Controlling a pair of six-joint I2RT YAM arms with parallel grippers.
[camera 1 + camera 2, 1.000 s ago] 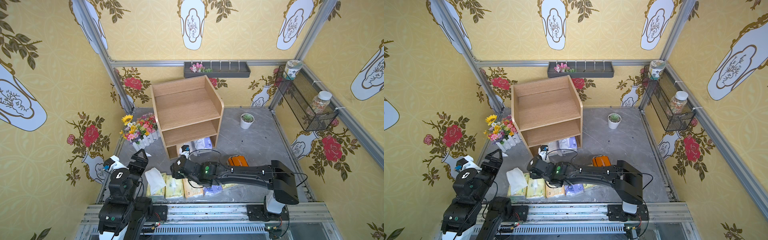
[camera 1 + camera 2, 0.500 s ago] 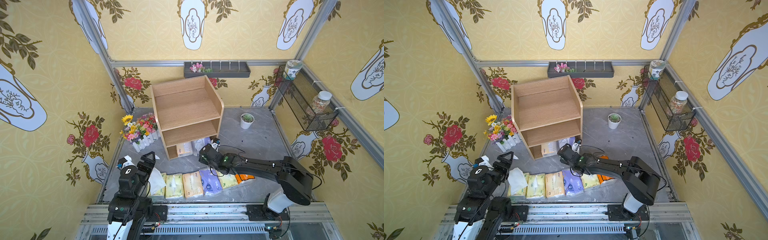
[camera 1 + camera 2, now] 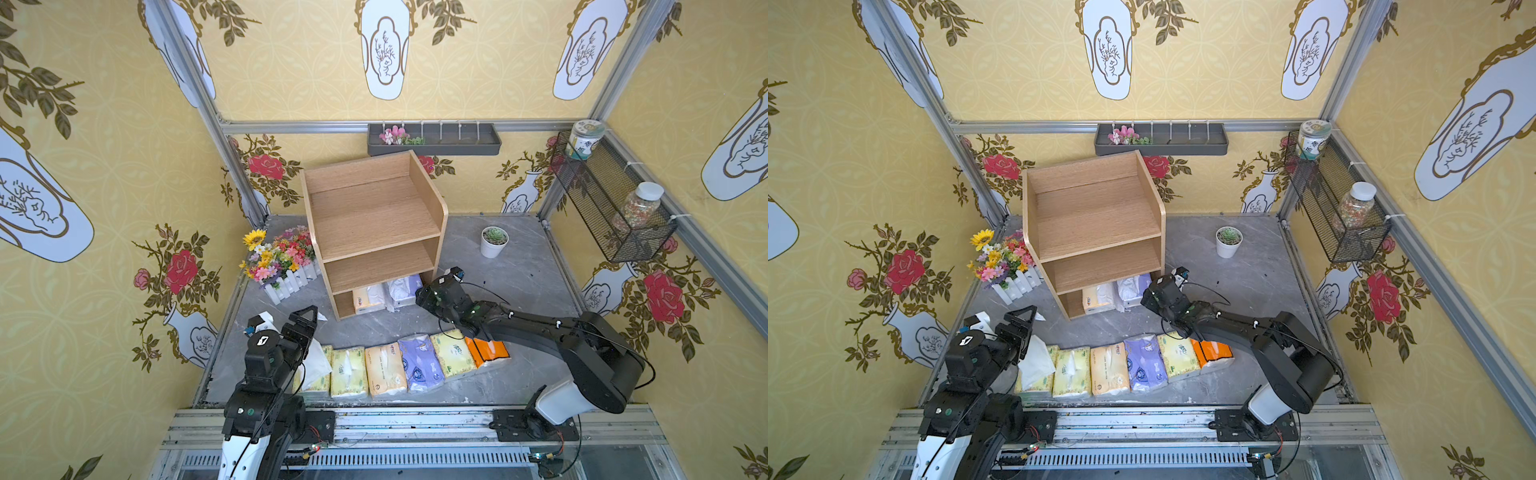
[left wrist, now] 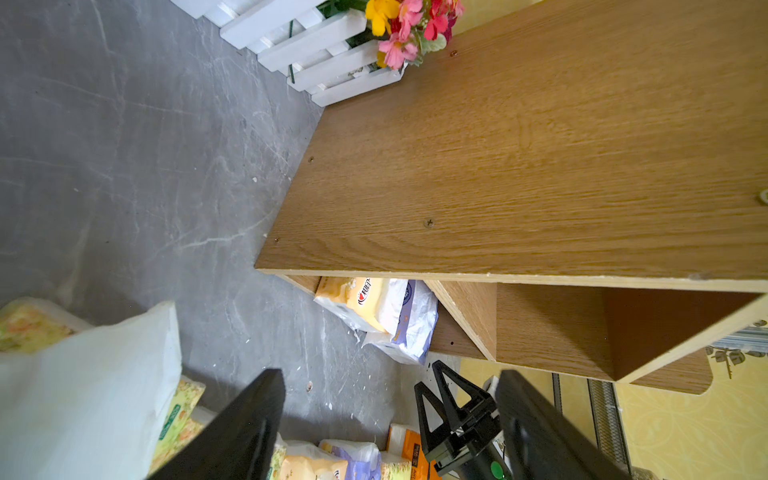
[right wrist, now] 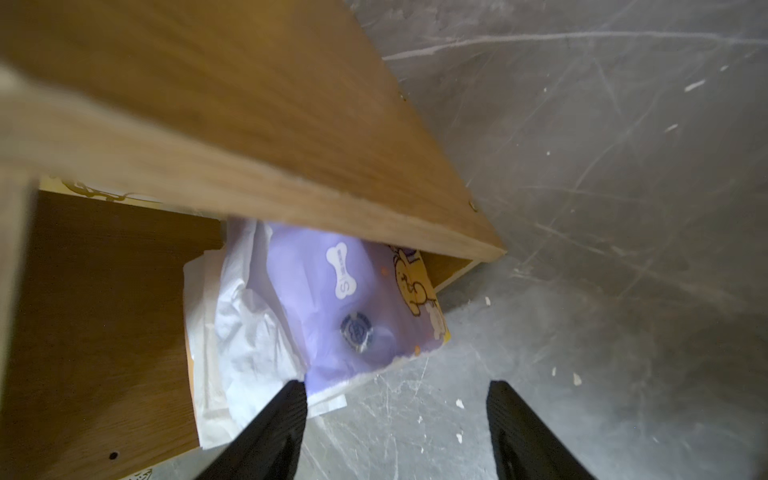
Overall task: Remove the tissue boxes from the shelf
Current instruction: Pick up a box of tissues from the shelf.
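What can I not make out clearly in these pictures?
- Bottom tier of the shelf: in both top views the board above hides its back, so more packs behind the cream pack and lavender pack cannot be excluded.
- Orange pack: the right arm covers part of it in both top views.
- Leftmost yellow pack: loose white tissue covers much of it.

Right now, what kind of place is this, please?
Likely a robot test booth dressed as a room: wallpaper panels on a metal frame, a shelf and flowers on the grey floor.
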